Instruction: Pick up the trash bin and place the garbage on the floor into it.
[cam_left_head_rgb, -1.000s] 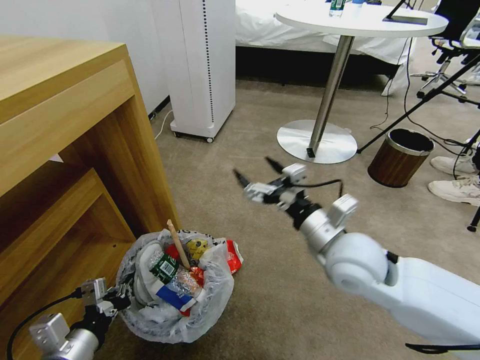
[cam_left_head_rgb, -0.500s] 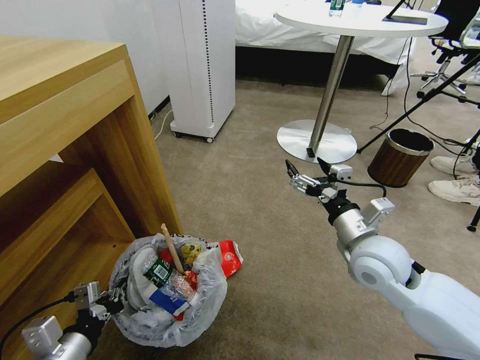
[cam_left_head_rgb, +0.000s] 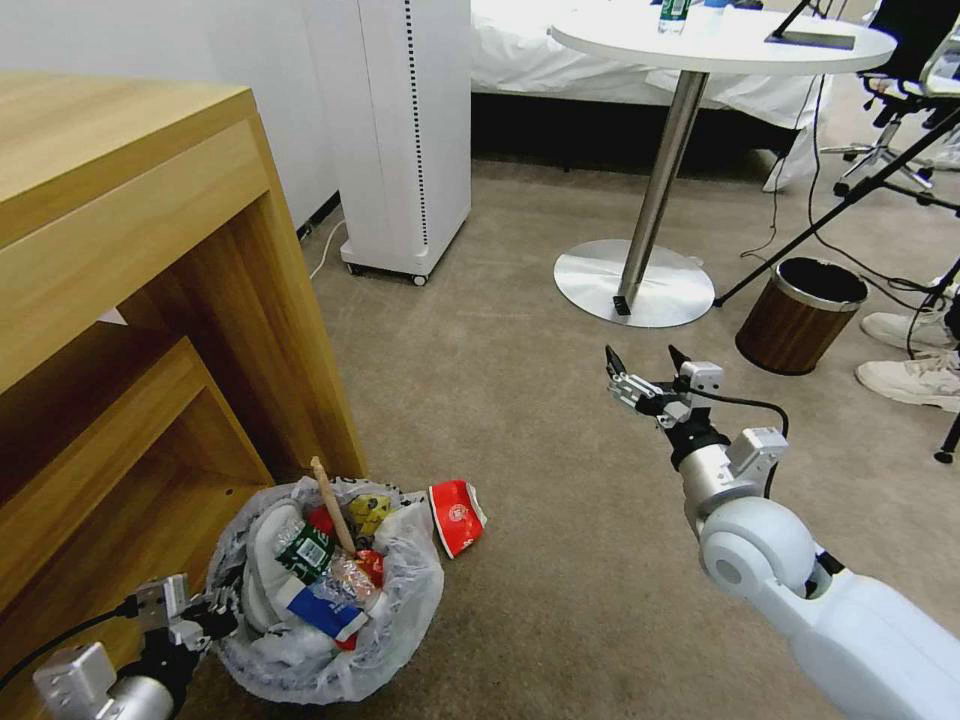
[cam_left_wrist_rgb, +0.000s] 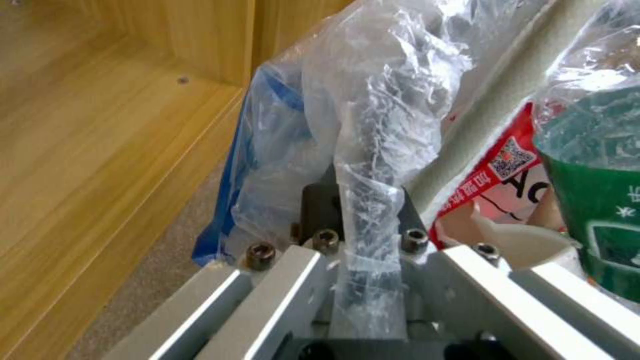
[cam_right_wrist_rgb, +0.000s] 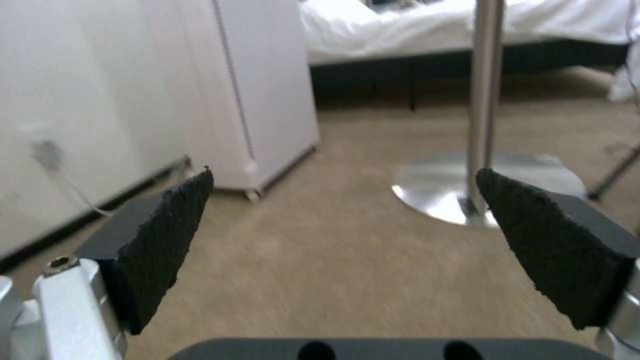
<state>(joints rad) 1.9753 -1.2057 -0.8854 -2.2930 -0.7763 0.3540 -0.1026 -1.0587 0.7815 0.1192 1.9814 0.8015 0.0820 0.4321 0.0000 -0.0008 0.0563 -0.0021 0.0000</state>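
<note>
The trash bin (cam_left_head_rgb: 300, 670), lined with a crinkly translucent bag, sits low by the wooden desk, packed with garbage: a white slipper (cam_left_head_rgb: 262, 560), a green-labelled bottle (cam_left_head_rgb: 305, 548), a blue-white carton (cam_left_head_rgb: 315, 610) and a wooden stick (cam_left_head_rgb: 330, 503). A red-white paper cup (cam_left_head_rgb: 457, 515) lies on the carpet against the bin's right side. My left gripper (cam_left_head_rgb: 212, 618) is shut on the bin's near rim; in the left wrist view its fingers (cam_left_wrist_rgb: 320, 210) pinch the bag-covered rim (cam_left_wrist_rgb: 387, 100). My right gripper (cam_left_head_rgb: 645, 368) hovers open and empty over the carpet to the right, its pads (cam_right_wrist_rgb: 167, 235) wide apart.
A wooden desk (cam_left_head_rgb: 150, 250) with shelves stands hard against the bin's left. A white upright unit (cam_left_head_rgb: 405, 130), a round table's metal base (cam_left_head_rgb: 632, 283), a brown wood-grain bin (cam_left_head_rgb: 798, 315), tripod legs and a person's shoes (cam_left_head_rgb: 915, 375) lie farther off.
My right arm has swung to the right and drawn back. The left gripper and bin have shifted slightly toward me, leaving the red cup more exposed beside it.
</note>
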